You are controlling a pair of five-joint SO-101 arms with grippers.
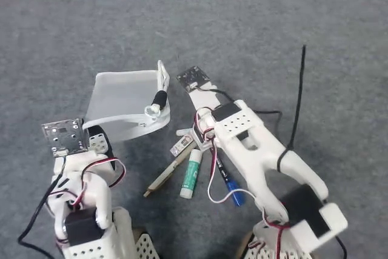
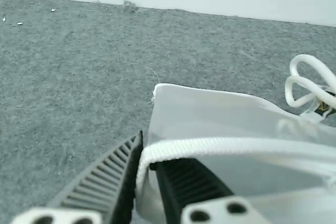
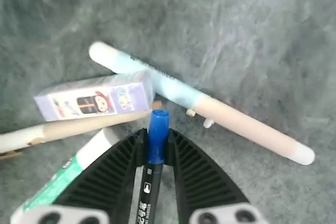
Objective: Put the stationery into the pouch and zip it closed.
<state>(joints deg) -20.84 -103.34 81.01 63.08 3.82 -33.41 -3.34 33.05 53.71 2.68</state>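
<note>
A translucent white pouch (image 1: 124, 104) stands with its mouth held up, its zip rim (image 2: 220, 145) pinched by my left gripper (image 2: 146, 150), which is shut on it at the pouch's near left corner (image 1: 97, 139). The zip pull cord (image 2: 307, 85) hangs at the pouch's far end. My right gripper (image 3: 156, 132) is shut on a blue marker (image 3: 155, 129) low over the stationery pile (image 1: 202, 134). Around its tip lie a lilac eraser box (image 3: 94, 100), a pastel pen (image 3: 199, 100), a beige pencil (image 3: 73, 127) and a green-and-white glue stick (image 1: 191, 174).
The marker's blue cap end (image 1: 236, 197) trails back to the left of the right arm's white body (image 1: 267, 156). A black cable (image 1: 297, 107) runs up at the right. Grey carpet (image 1: 291, 28) stretches beyond the pouch to a white wall.
</note>
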